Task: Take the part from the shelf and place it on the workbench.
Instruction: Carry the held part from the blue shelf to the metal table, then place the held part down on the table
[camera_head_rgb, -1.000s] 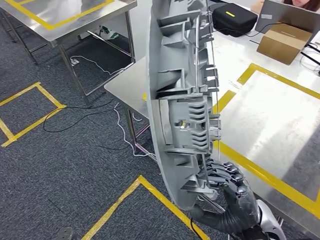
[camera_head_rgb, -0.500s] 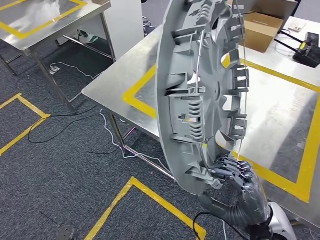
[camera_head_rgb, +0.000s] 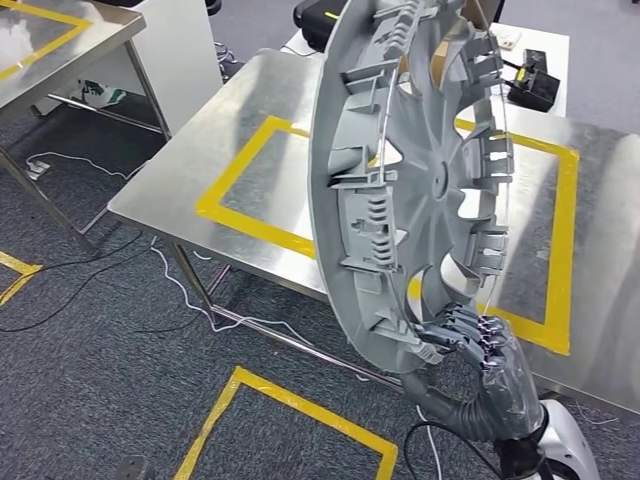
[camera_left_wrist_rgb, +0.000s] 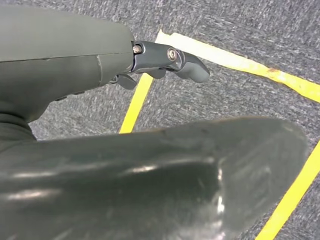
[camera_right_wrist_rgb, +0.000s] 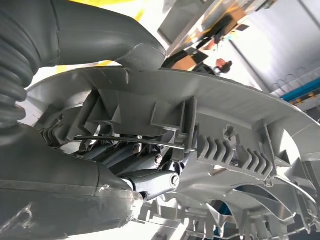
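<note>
My right hand (camera_head_rgb: 483, 365) is gripping the part (camera_head_rgb: 411, 190), a large round grey plastic wheel cover, by the lowest stretch of its rim, with the dark fingers (camera_head_rgb: 460, 330) curling over the edge onto the ribbed inner face. From the wrist camera I am seeing those fingers (camera_right_wrist_rgb: 151, 172) tucking in among the cover's clips and ribs, beneath a thin wire ring that is running around the inside of the part (camera_right_wrist_rgb: 211, 125). I am holding the cover upright on its edge, its ribbed back turning toward me, so it is standing tall in the middle of my head view and hiding some of what lies behind it. It is hanging in the air, touching nothing but my hand, in front of the near edge of the workbench (camera_head_rgb: 249, 220), a steel table with a rectangle of yellow tape (camera_head_rgb: 234, 215) marked on its top. At the far side of that bench a black device (camera_head_rgb: 534, 80) is sitting, with a black case (camera_head_rgb: 313, 15) further back. Another steel table (camera_head_rgb: 45, 55) is standing off to my left. Below, grey carpet (camera_head_rgb: 98, 380) is carrying yellow tape lines and loose white and black cables (camera_head_rgb: 181, 290). My left hand (camera_left_wrist_rgb: 113, 130) is hanging over that carpet, holding nothing, its fingers (camera_left_wrist_rgb: 177, 60) lying apart from the thumb.
</note>
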